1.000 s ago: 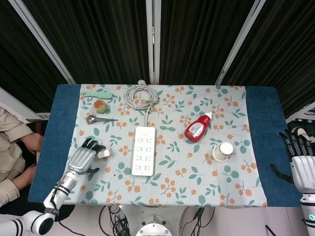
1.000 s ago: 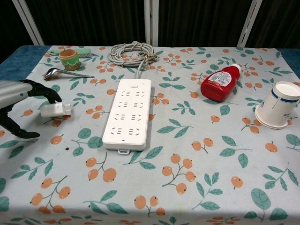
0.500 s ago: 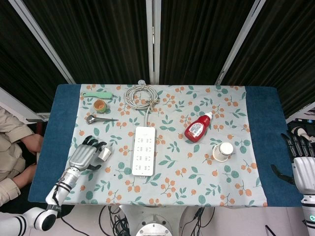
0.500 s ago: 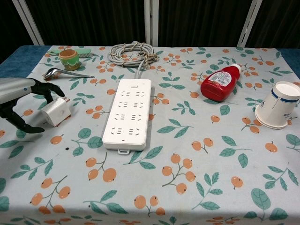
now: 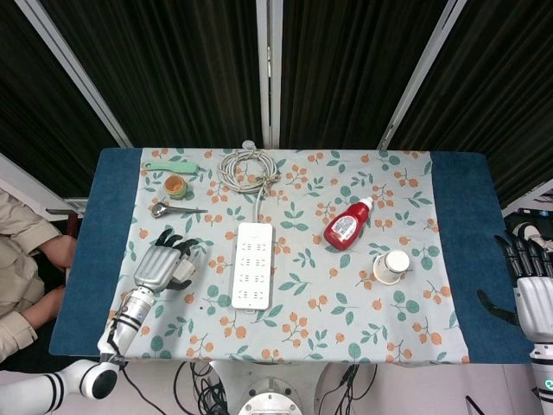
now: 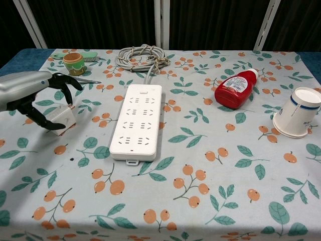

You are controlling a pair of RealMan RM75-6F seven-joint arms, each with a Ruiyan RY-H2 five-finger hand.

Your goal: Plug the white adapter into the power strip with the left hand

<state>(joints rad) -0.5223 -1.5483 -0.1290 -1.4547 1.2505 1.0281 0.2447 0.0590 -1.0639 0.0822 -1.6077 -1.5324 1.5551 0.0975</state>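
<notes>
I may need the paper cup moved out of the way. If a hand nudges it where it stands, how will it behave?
The paper cup stands upside down near the table's right edge, so a nudge would probably slide it or tip it over. It shows no contents, so it is probably light. Its thin wall may crush under a firm squeeze.

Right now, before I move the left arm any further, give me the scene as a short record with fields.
left robot hand: grips the white adapter, left of the strip
power strip: flat on the tablecloth, no plug in it, coiled cord behind
right robot hand: off the table's right edge, fingers apart, holds nothing
others: red bottle on its side; paper cup standing upside down
task state: adapter not yet plugged in
</notes>
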